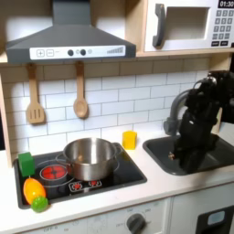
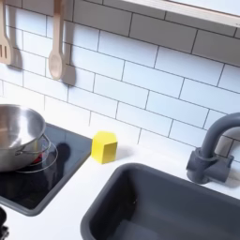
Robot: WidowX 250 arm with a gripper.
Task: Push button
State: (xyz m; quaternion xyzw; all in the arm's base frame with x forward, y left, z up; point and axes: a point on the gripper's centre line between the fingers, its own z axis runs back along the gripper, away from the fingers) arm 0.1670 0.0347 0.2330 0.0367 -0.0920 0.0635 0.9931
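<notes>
first exterior view: frontal, wide | second exterior view: close — shared yellow block (image 1: 130, 139) (image 2: 104, 147)

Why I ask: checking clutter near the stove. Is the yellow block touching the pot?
Apart. In the second exterior view, bare white counter and black stovetop separate the yellow block from the pot; the first exterior view agrees.

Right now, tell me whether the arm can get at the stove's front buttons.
Probably yes. The end effector hangs over the sink, and the counter between it and the red buttons looks bare. The pot sits behind them, not in the way.
</notes>
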